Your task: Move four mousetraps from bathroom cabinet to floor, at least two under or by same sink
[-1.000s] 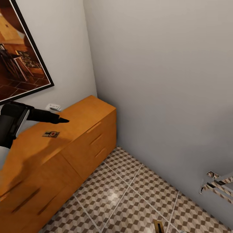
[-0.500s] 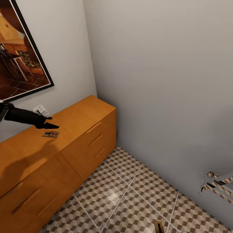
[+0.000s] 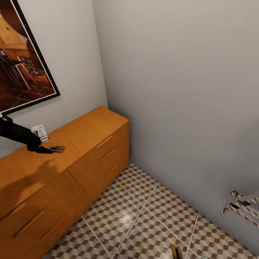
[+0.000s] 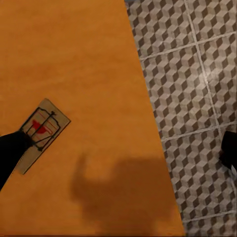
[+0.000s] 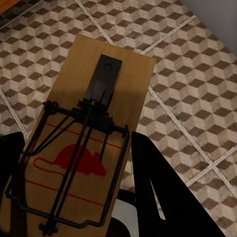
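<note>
While the cabinet stands on the bathroom floor, the left arm reaches low across its top; left gripper, openness unclear, hovers near 1 mousetrap. The right gripper clamps another mousetrap.

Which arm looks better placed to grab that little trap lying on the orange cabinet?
The left. Its gripper is near the mousetrap on the cabinet top, while the right gripper already holds another trap above the floor.
</note>
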Robot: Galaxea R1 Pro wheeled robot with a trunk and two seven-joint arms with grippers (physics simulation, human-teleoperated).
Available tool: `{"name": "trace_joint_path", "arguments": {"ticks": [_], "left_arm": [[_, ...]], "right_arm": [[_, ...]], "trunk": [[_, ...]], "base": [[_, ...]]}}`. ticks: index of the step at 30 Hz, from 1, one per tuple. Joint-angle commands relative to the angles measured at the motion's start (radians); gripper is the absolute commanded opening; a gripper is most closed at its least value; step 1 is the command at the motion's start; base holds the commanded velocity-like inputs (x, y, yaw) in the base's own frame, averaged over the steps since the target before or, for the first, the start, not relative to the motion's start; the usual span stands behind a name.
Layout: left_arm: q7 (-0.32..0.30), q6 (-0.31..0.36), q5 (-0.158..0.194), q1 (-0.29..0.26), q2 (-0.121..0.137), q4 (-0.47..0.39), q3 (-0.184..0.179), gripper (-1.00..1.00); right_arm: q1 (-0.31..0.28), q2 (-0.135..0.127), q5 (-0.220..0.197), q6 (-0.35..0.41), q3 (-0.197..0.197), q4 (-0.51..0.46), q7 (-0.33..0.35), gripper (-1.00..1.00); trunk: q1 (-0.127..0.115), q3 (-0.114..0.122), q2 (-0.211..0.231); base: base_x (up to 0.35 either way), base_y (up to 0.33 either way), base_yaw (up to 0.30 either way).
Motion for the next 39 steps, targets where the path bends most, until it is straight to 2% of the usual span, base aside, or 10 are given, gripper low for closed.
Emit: {"name": "trace_joint_path", "arguments": {"ticks": [1, 10, 19, 27, 29, 32, 33, 35, 36, 39], "left_arm": [[-0.007, 0.000, -0.011, -0.001, 0.001, -0.001, -0.002, 1.00], [-0.007, -0.048, -0.036, -0.001, 0.014, -0.023, -0.001, 1.00], [-0.007, -0.084, -0.085, -0.001, 0.034, -0.118, -0.001, 1.00], [-0.007, -0.142, -0.090, -0.001, 0.039, -0.145, -0.019, 1.00], [-0.007, -0.147, -0.089, -0.001, 0.040, -0.146, -0.052, 1.00], [-0.007, -0.150, -0.086, -0.001, 0.041, -0.145, -0.121, 1.00], [-0.007, -0.150, -0.085, -0.001, 0.041, -0.145, -0.160, 1.00], [-0.007, -0.151, -0.083, -0.001, 0.040, -0.145, -0.200, 1.00], [-0.007, -0.150, -0.077, -0.001, 0.040, -0.145, -0.238, 1.00], [-0.007, -0.150, -0.055, -0.001, 0.040, -0.143, -0.297, 1.00]], "right_arm": [[-0.001, 0.000, -0.011, -0.003, 0.007, 0.001, 0.004, -1.00], [-0.001, 0.000, -0.011, -0.003, 0.007, 0.001, 0.004, -1.00], [-0.001, 0.000, -0.011, -0.003, 0.007, 0.001, 0.004, -1.00], [-0.001, 0.000, -0.011, -0.002, 0.007, 0.001, 0.004, -1.00], [-0.001, 0.000, -0.011, -0.001, 0.008, 0.001, 0.004, -1.00], [-0.001, 0.001, -0.011, -0.001, 0.008, 0.001, 0.004, -1.00], [-0.001, 0.001, -0.011, -0.001, 0.008, 0.001, 0.004, -1.00], [-0.001, 0.001, -0.011, -0.001, 0.008, 0.001, 0.004, -1.00], [-0.001, 0.001, -0.011, -0.001, 0.008, 0.001, 0.004, -1.00], [-0.001, 0.001, -0.011, -0.002, 0.008, 0.001, 0.004, -1.00]], "trunk": [[0.001, -0.002, -0.002], [0.001, -0.002, -0.002], [0.001, -0.002, -0.002], [0.001, -0.002, -0.002], [0.001, -0.002, -0.002], [0.001, -0.002, -0.002], [0.001, -0.002, -0.002], [0.001, -0.002, -0.002], [0.001, -0.002, -0.002], [0.001, -0.002, -0.002]], "base": [[0.000, 0.000, 0.000], [0.000, 0.000, 0.000], [0.000, 0.000, 0.000], [0.000, 0.000, 0.000], [0.000, 0.000, 0.000], [0.000, 0.000, 0.000], [0.000, 0.000, 0.000], [0.000, 0.000, 0.000], [0.000, 0.000, 0.000], [0.000, 0.000, 0.000]]}}
